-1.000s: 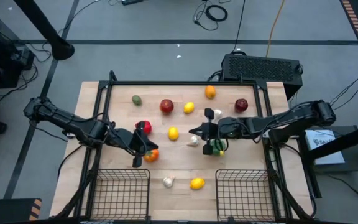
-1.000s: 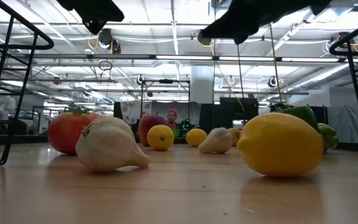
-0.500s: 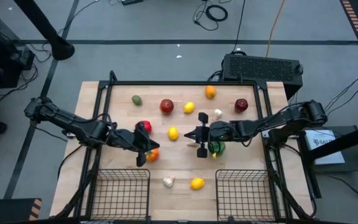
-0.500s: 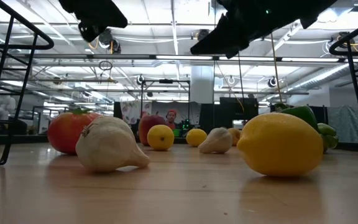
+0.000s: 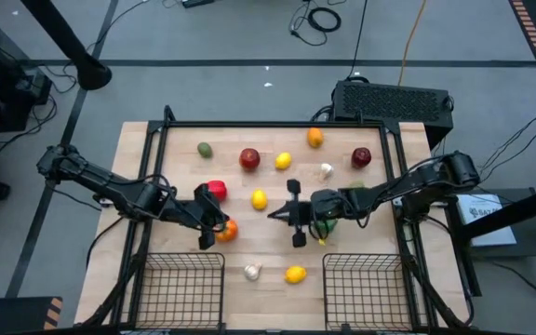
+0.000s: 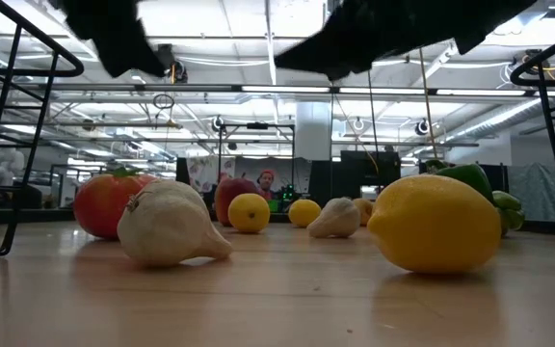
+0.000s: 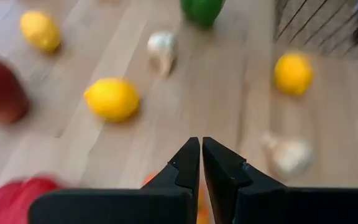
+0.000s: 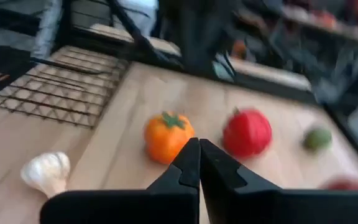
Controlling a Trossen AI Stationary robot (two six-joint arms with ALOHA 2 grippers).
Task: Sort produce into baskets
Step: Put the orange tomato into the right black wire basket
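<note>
Toy produce lies scattered on the wooden table (image 5: 175, 140). My left gripper (image 5: 214, 223) hangs shut just above the orange tomato (image 5: 229, 230), beside the red pepper (image 5: 215, 190). My right gripper (image 5: 272, 215) is shut too, mid-table, pointing toward the table's left at the tomato (image 8: 169, 135) and red pepper (image 8: 247, 132). Its arm covers part of the green pepper (image 5: 324, 221). A garlic bulb (image 5: 252, 272) and a lemon (image 5: 295, 274) lie between the two wire baskets (image 5: 182, 288) (image 5: 366, 290). Neither gripper holds anything.
Farther back lie a green piece (image 5: 205, 149), a red apple (image 5: 249, 159), a lemon (image 5: 283, 161), an orange (image 5: 314, 138), a dark apple (image 5: 361, 157) and a garlic bulb (image 5: 326, 170). Another lemon (image 5: 260, 199) sits mid-table. A black frame (image 5: 277, 125) borders the table.
My right gripper has moved toward the table's left and a little toward the near edge, sinking as it went, and stays shut. My left gripper has tipped and rolled in place above the orange tomato. No produce has moved.
</note>
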